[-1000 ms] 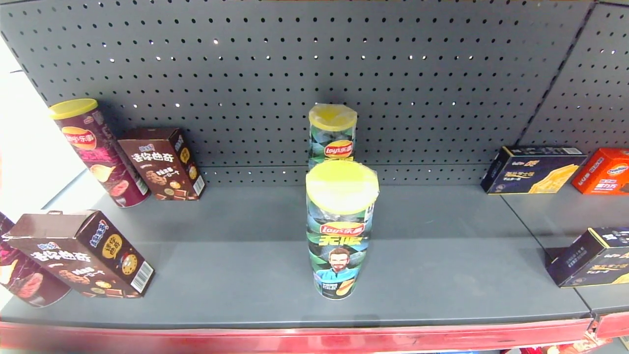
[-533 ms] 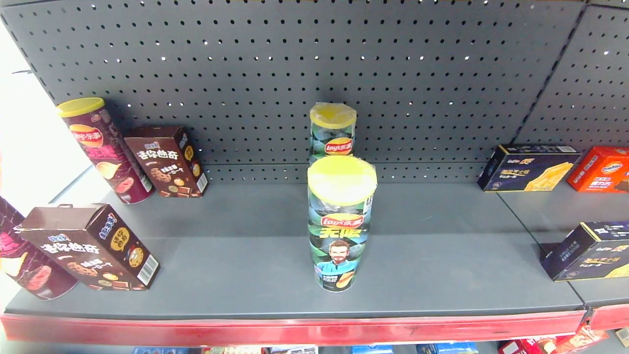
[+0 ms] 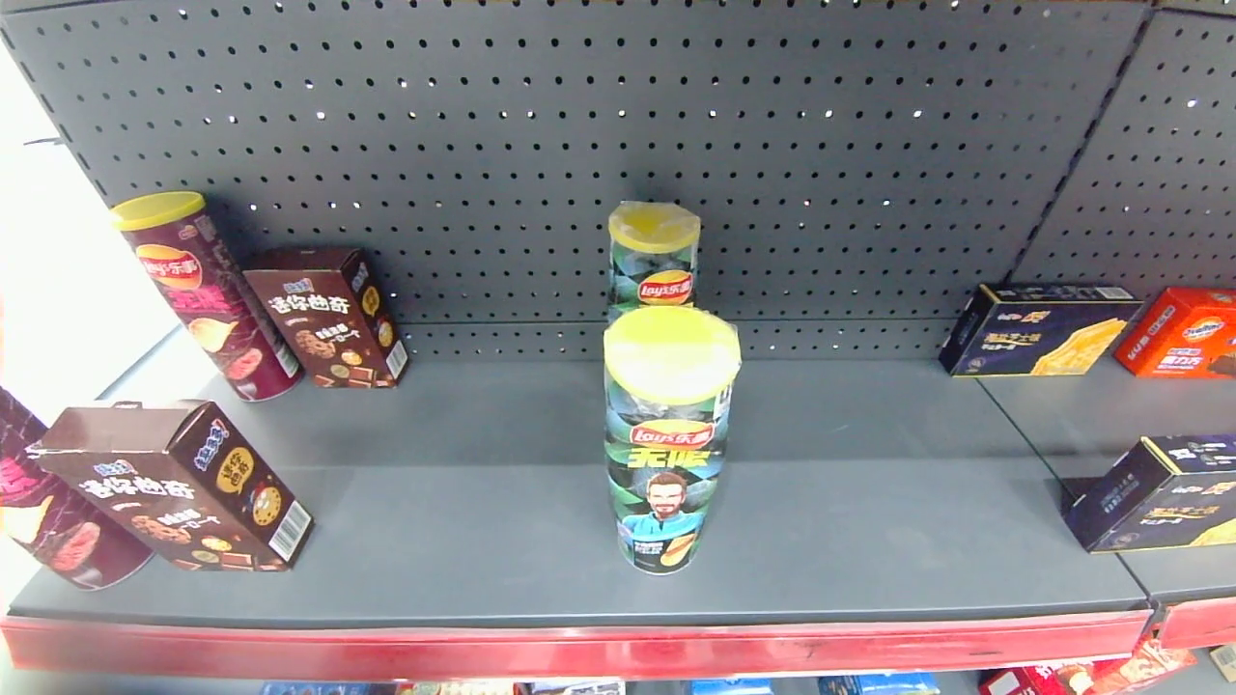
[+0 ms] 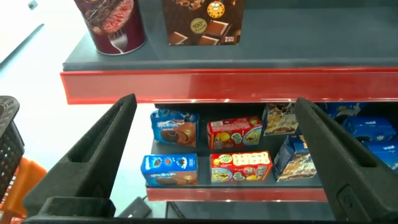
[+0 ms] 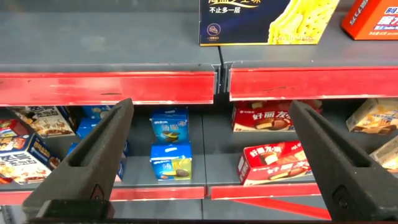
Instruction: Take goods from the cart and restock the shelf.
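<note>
The left pincer [image 4: 205, 158] stands wide with nothing between its jaws, and the right pincer [image 5: 205, 155] is just as wide and empty. Both hang out in front of the red strip [image 4: 230, 84] that fronts the shelf [image 3: 869, 521], lower than the strip and facing the small boxes [image 4: 233, 134] stacked beneath it. Outward from the left pincer, below the strip and off past its left end, is a black mesh basket [image 4: 7, 143] with orange under it. I judge this may be the cart, though too little of it shows to be sure. If so, the goods lie on the left arm's side and lower than the strip, which makes the left arm the nearer one for a pick. Above the strip, the front can [image 3: 669, 454] stands upright on the shelf about midway along and close to the strip, its long axis vertical. The rear can [image 3: 654, 256] stands straight behind it against the back panel. A brown box [image 3: 174, 487] lies toward the strip's left end and a navy box [image 3: 1154, 492] toward its right end, each well apart from the front can.
</note>
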{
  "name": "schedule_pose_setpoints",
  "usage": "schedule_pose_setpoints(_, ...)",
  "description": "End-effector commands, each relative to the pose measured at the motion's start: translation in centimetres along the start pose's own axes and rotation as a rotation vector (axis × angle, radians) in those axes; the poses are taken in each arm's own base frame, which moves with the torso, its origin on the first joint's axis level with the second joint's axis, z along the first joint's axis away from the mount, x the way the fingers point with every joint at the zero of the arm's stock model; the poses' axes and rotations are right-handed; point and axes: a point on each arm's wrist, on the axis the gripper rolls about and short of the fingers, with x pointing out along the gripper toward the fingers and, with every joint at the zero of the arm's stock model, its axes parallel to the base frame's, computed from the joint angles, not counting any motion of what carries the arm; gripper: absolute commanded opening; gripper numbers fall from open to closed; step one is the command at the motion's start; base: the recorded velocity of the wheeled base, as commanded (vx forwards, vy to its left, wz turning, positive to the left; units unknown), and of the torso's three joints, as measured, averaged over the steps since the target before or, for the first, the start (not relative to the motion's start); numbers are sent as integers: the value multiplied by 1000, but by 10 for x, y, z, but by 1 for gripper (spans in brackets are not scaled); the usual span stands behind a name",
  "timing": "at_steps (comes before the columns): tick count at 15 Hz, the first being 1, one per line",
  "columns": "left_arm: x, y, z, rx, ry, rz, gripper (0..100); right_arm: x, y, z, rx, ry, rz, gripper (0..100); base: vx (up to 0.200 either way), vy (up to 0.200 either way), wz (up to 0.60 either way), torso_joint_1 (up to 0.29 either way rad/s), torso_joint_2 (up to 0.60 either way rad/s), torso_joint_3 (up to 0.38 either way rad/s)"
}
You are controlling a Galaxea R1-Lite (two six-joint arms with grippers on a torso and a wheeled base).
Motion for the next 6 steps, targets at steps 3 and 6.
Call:
schedule_pose_setpoints(3,0,0,0,0,0,0,100,0,0,0,-1,1,0,100,0,0,0,0,0,0)
schedule_pose_setpoints(6,0,0,0,0,0,0,100,0,0,0,2,1,0,100,0,0,0,0,0,0)
